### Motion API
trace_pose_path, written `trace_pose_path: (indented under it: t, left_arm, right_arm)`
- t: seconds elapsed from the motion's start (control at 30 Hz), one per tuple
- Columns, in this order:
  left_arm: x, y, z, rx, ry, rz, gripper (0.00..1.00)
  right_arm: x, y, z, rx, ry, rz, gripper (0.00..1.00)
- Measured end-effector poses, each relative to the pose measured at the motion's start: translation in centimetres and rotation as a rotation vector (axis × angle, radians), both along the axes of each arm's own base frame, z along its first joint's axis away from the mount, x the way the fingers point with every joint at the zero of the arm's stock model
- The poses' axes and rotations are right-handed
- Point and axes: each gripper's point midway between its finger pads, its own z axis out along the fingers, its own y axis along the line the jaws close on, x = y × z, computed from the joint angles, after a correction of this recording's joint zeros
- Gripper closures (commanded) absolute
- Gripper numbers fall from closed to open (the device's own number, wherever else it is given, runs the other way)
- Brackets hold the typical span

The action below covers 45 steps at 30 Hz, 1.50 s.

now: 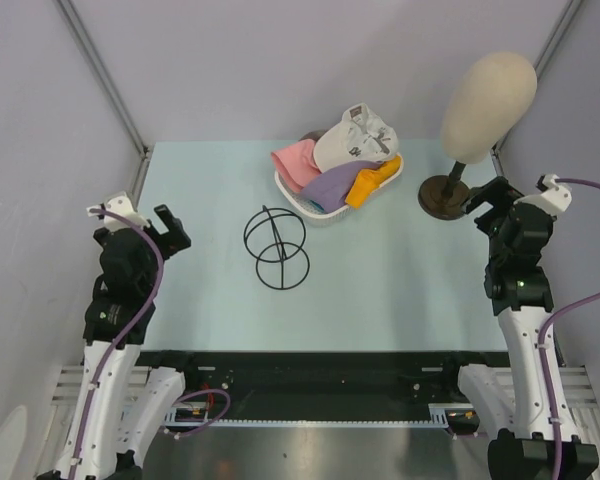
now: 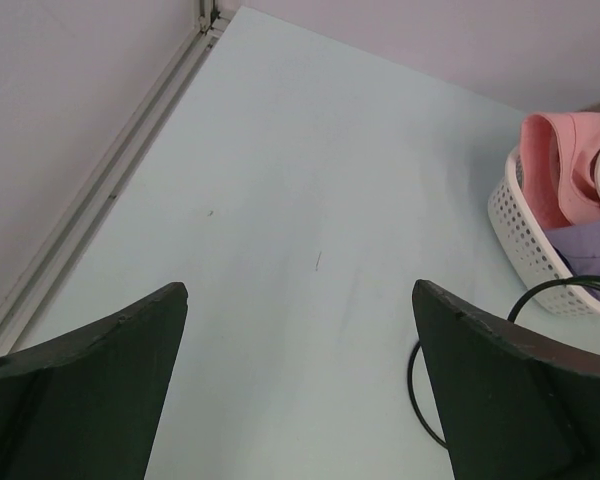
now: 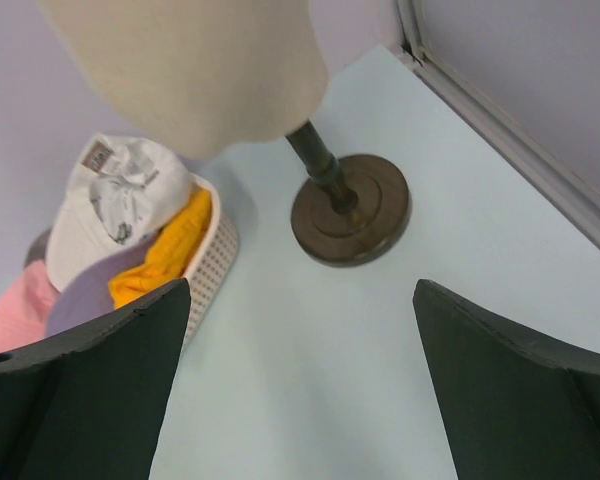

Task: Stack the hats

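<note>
The hats lie bunched in a white basket (image 1: 332, 214) at the back of the table: a pink hat (image 1: 298, 163), a lavender hat (image 1: 332, 186) and an orange hat (image 1: 368, 183), with a white cap (image 1: 352, 138) on top. My left gripper (image 1: 145, 222) hovers open at the table's left side, well short of the basket. In the left wrist view, my left gripper (image 2: 300, 290) holds nothing, with the pink hat (image 2: 565, 170) and the lavender hat (image 2: 590, 250) far right. My right gripper (image 1: 515, 200) is open and empty on the right; the right wrist view shows my right gripper (image 3: 300, 295) over bare table, with the orange hat (image 3: 165, 250) to its left.
A black wire hat stand (image 1: 276, 248) sits on the table in front of the basket. A beige mannequin head (image 1: 487, 105) on a dark round base (image 1: 443, 195) stands at the back right, just ahead of my right gripper. Frame rails border both sides.
</note>
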Motion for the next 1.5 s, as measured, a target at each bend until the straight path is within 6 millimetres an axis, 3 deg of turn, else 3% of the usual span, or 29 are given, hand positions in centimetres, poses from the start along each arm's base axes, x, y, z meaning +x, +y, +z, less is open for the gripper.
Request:
trace_pose_path:
  t: [0.2, 0.27, 0.37, 0.4, 0.57, 0.63, 0.73, 0.97, 1.1, 1.27, 1.5]
  left_arm:
    - [-0.4, 0.4, 1.0, 0.006, -0.005, 0.021, 0.00]
    - [-0.2, 0.4, 0.7, 0.007, 0.004, 0.020, 0.00]
    - [0.6, 0.0, 0.3, 0.003, 0.020, 0.003, 0.00]
    - [1.1, -0.3, 0.2, 0.002, 0.026, -0.014, 0.00]
    - [3.0, -1.4, -0.1, 0.014, 0.055, -0.071, 0.00]
    - [3.4, -1.8, -0.2, 0.026, 0.060, -0.090, 0.00]
    - [3.6, -2.7, 0.1, 0.040, 0.051, -0.131, 0.00]
    - [4.4, -3.9, 0.2, 0.037, 0.036, -0.177, 0.00]
    - [4.7, -4.8, -0.2, 0.028, 0.052, -0.210, 0.00]
    - [5.0, -5.4, -0.8, 0.026, 0.070, -0.234, 0.00]
    - [7.8, -6.1, -1.5, 0.044, 0.112, -0.250, 0.00]
  right_arm:
    - [0.4, 1.4, 4.7, -0.029, -0.094, 0.069, 0.02]
    - [1.0, 2.9, 6.0, -0.055, -0.105, 0.121, 0.02]
    - [2.1, 7.5, 7.8, -0.104, -0.115, 0.254, 0.02]
    - [2.5, 9.9, 8.2, -0.134, -0.107, 0.311, 0.02]
    - [3.9, 20.2, 8.7, -0.242, -0.047, 0.559, 0.02]
    - [4.9, 23.0, 9.0, -0.244, -0.024, 0.622, 0.03]
    - [6.6, 25.5, 7.7, -0.216, 0.028, 0.670, 0.04]
    - [9.6, 28.6, 2.6, -0.185, 0.210, 0.702, 0.05]
    - [11.3, 29.0, -0.1, -0.169, 0.271, 0.682, 0.07]
    - [15.4, 28.8, -2.3, -0.146, 0.317, 0.630, 0.08]
    - [18.7, 29.0, -6.9, -0.114, 0.437, 0.566, 0.12]
